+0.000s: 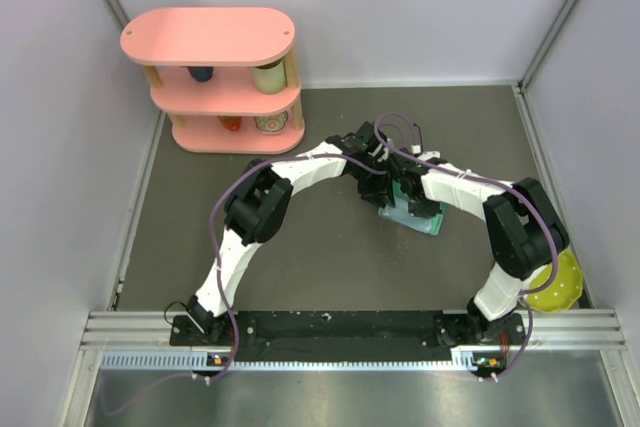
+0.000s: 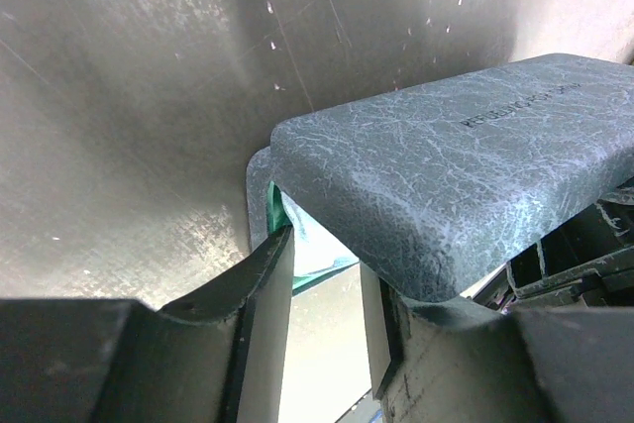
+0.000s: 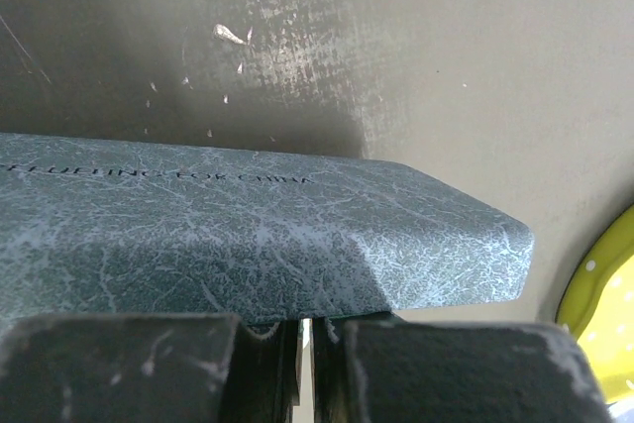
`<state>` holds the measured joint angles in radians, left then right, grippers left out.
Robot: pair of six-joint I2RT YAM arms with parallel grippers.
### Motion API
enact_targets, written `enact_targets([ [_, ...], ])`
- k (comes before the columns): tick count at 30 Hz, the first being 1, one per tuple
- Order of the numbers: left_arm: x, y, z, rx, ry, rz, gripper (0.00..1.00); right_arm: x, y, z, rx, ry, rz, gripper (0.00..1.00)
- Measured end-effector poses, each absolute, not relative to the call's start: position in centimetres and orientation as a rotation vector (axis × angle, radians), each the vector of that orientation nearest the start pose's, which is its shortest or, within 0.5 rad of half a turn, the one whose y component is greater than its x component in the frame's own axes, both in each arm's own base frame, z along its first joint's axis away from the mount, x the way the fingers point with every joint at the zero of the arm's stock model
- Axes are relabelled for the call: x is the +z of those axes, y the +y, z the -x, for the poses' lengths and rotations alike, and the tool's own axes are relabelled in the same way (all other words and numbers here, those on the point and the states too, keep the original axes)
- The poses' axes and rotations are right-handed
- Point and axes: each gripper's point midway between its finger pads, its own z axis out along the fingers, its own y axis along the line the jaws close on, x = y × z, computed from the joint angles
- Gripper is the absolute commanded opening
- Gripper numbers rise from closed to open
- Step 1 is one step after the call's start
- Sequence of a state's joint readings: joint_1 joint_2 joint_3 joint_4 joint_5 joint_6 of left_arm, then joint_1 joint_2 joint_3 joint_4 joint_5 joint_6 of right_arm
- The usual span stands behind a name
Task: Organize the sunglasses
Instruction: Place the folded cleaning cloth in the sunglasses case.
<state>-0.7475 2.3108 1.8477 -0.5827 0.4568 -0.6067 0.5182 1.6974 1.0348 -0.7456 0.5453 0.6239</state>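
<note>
Left fingers (image 2: 265, 294): part-way apart, nothing between them; bare table (image 1: 330, 272) shows through the gap. Their tips sit just under one end of a grey-blue textured case (image 2: 466, 165). Right fingers (image 3: 282, 349): closed together with only a hairline slit, nothing seen clamped. Their tips are just beside the case's long side.

Case: the lid is not seated at the end the left wrist view sees. Teal lining (image 2: 274, 207) and a light blue cloth (image 2: 309, 243) show at that corner, the cloth poking out under the lid.

Sunglasses: neither pair is visible in any view. If one is in the case, the lid hides it; cannot tell.

Step in hand (judgement): closing up the case. To do it well:
- Get the cloth fully inside before pressing, else the lid may trap it and spring back.
- Press flat on the lid, not on one corner.
- Use the right fingers as a stop so the case does not slide.

Surroundings, top view: the case lies just past centre toward 3 o'clock on a dark grey, scuffed table. Pink shelf (image 1: 215, 37) with cups at 11 o'clock. Yellow-green round object (image 1: 556, 285) at 4 o'clock. Pale walls on three sides.
</note>
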Motion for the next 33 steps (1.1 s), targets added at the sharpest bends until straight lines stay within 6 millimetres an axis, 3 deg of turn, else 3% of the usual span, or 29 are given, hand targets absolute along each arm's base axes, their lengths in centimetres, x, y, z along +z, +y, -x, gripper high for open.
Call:
enact_targets([
  [18,4.4,-43.0,-31.8,-0.996,2.826,-0.377,0.37,3.0,7.8,-28.2,-0.533,2.660,-0.198,0.01],
  [22,4.4,-43.0,-31.8,-0.996,2.826,-0.378,0.37,3.0,7.8,-28.2,-0.533,2.660,-0.207,0.14],
  [27,4.5,-43.0,-31.8,-0.996,2.826,-0.378,0.37,3.5,7.6,-28.0,-0.537,2.657,-0.215,0.41],
  [30,4.6,-43.0,-31.8,-0.996,2.825,-0.378,0.38,4.3,7.4,-27.9,-0.532,2.648,-0.224,0.45],
  [33,4.9,-43.0,-31.8,-1.000,2.819,-0.379,0.39,5.5,7.4,-27.9,-0.507,2.629,-0.232,0.42],
])
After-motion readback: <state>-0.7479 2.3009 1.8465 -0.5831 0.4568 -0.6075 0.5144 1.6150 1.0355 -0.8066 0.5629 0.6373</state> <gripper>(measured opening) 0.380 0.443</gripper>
